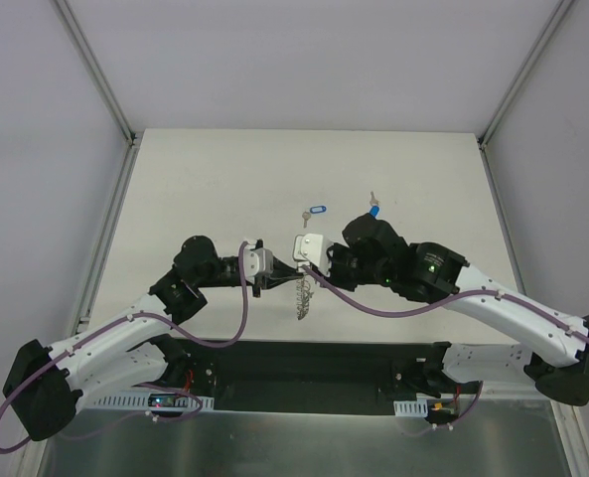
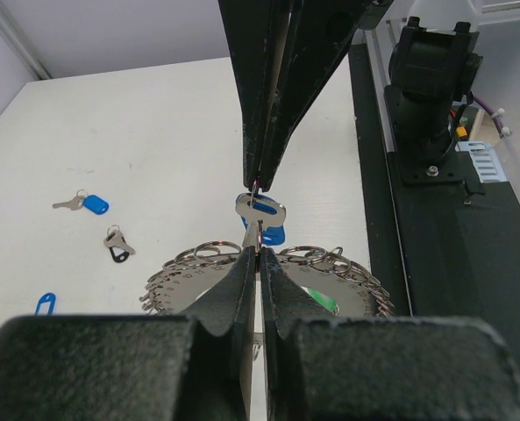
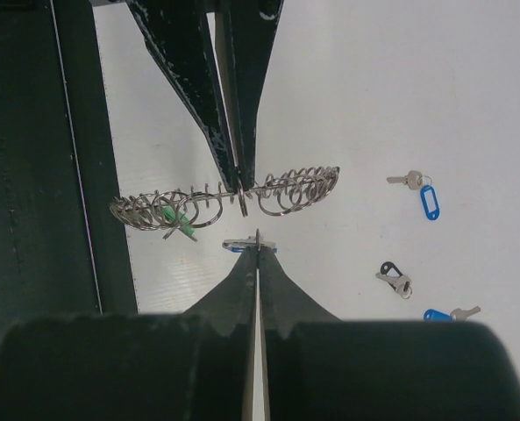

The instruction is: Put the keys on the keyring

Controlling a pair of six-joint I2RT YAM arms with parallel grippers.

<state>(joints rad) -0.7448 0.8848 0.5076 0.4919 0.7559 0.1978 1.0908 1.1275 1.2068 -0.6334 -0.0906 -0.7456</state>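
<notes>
Keyring: bare silvery-grey metal wire, with hard glints along the coils. A small green bit among them looks like plastic.
Key between my claws: polished silver metal with a mirror sheen on the flat head. The tag behind it is glossy blue plastic.
Loose keys on the table: same shiny metal. Blue tags are smooth plastic. The dark tag is glossy too.
My left claw: black matt plastic, slightly grainy.
My right claw: same matt black. Finger edges are speckled with pale scuffs.
Table: white, matt, faintly textured.
Arm shells: smooth white plastic.
Cable: purple, satin sheath.
</notes>
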